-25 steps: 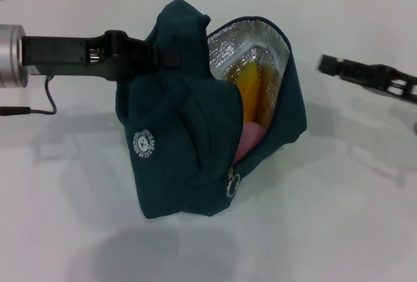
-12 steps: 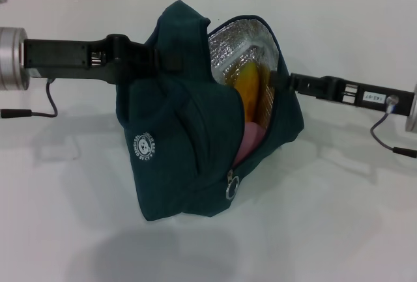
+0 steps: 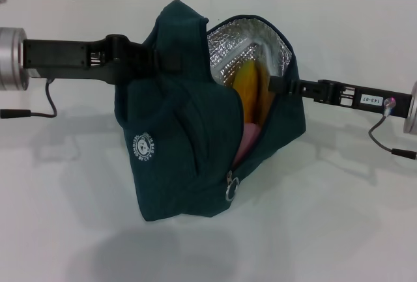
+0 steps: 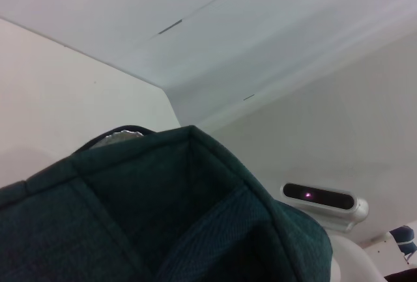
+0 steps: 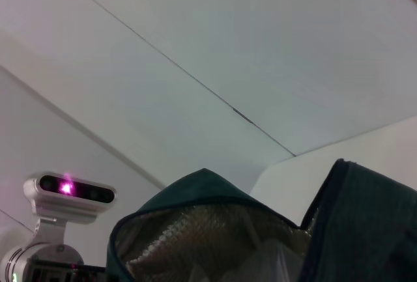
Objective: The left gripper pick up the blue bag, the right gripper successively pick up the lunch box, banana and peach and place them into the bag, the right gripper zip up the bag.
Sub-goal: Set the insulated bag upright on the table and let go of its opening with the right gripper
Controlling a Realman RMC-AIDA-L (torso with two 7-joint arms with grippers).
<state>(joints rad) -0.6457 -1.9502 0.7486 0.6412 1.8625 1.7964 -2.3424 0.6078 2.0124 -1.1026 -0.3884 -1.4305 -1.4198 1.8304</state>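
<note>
**Loaded bag, mouth open, zipper not yet run**

Blue bag [image 3: 189, 152] held upright on the white counter [image 3: 339, 230], steadied from the left by the left gripper [image 3: 153, 59], fingers clamped on the fabric or handle at the upper left shoulder. Mouth gaping toward the right, silver foil lining [image 3: 244, 41] exposed. Banana [image 3: 251, 90] standing on end inside, peach [image 3: 246, 140] showing pink below it. Lunch box not clearly made out in the head view; possibly behind the banana against the lining.

Right gripper [image 3: 277, 85] at the right-hand edge of the opening, touching or just inside the rim. State of its fingers: cannot tell from these views.

Handling assessment, as judgement only:
- Bag soft and unstructured; sags and folds under load, will swing or twist if pulled sideways while steadied by a single hold.
- Contents moderately weighty for the fabric; fruit bruisable, no squeezing through the wall.
- Foil lining thin, liable to snag in the zipper.
- Best hold for closing: ring zipper pull [image 3: 232, 189], low on the front edge. Small, free-hanging target; narrow, firm pinch needed, pull along the track with the left hold as counter-tension.
</note>
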